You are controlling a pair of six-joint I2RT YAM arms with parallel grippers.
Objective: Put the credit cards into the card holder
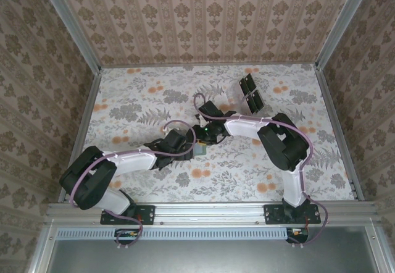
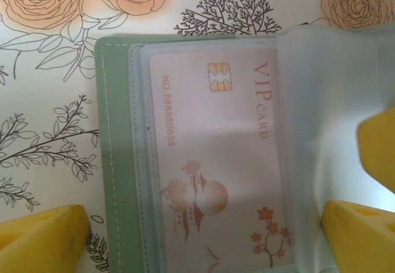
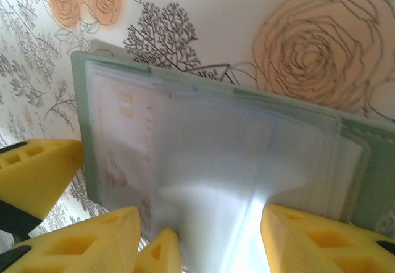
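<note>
Dull-green card holder (image 2: pixel 114 162) open flat on the floral table (image 2: pixel 43 100). Inside the holder, behind clear plastic, one pinkish VIP card (image 2: pixel 216 174) with a gold chip, fully seated, long edge close beside the stitched green border. Over the holder's other half, a clear sleeve leaf (image 3: pixel 247 180) standing up off the stack, washed out by glare.

Left fingers (image 2: pixel 43 236) spread to their widest, one tip just outside the holder's green edge, the other over the sleeves, pinching nothing. Right fingers (image 3: pixel 308 242) half spread, flanking the upstanding leaf; pressing on its edges or merely straddling it, cannot tell. Well beyond the holder, up and to its right in the top view, a clear rack with dark panels (image 1: pixel 250 94); any further credit cards there too small to make out.

Likely trouble from here:
- Spring-back of the leaf on any loosening, shutting the pocket mouth ahead of the next card.
- Nothing pinning the holder down: light, flat, on a smooth printed surface, so prone to sliding or pivoting under a sideways nudge, pocket mouth then off line.
- Too hard a pull on the leaf: risk of lifting the whole holder, or of tugging the seated card back out.
- Both sets of fingers crowded over the holder: risk of knocking together during an insertion.
- Glare hiding the pocket lip: card corner catching, card buckling or skidding over the sleeve instead of into it.
</note>
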